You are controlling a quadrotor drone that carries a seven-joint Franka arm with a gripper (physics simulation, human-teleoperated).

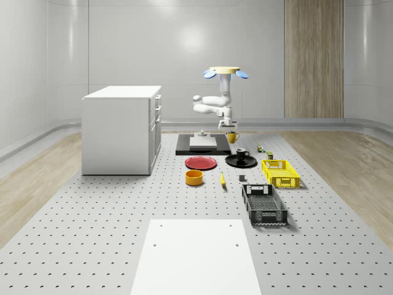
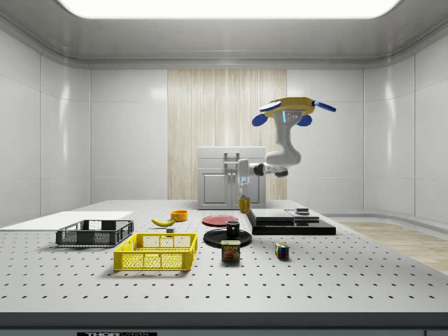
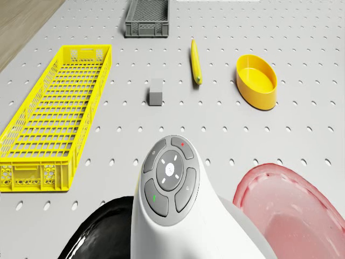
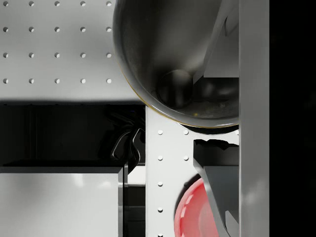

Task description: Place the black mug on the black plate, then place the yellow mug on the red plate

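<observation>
The drone (image 1: 225,72) hovers behind the plates, near the black platform (image 1: 199,144). Its arm reaches down, and the gripper (image 1: 231,131) is shut on the rim of the yellow mug (image 1: 232,137), which hangs upright in the air above the table. The side view shows the yellow mug (image 2: 244,204) under the gripper (image 2: 243,189), higher than the plates. The black mug (image 1: 241,153) stands on the black plate (image 1: 249,163). The red plate (image 1: 201,163) lies bare to the whole-scene view's left of the black plate. In the wrist view I look into the yellow mug (image 4: 168,54), with the red plate (image 4: 192,215) below.
A white cabinet (image 1: 120,129) stands at the whole-scene view's left. A yellow bowl (image 1: 194,177), a banana (image 1: 222,179), a small grey block (image 3: 156,91), a yellow basket (image 1: 280,173) and a black basket (image 1: 264,204) lie in front of the plates. A can (image 2: 230,251) and a cube (image 2: 281,250) sit beside the yellow basket.
</observation>
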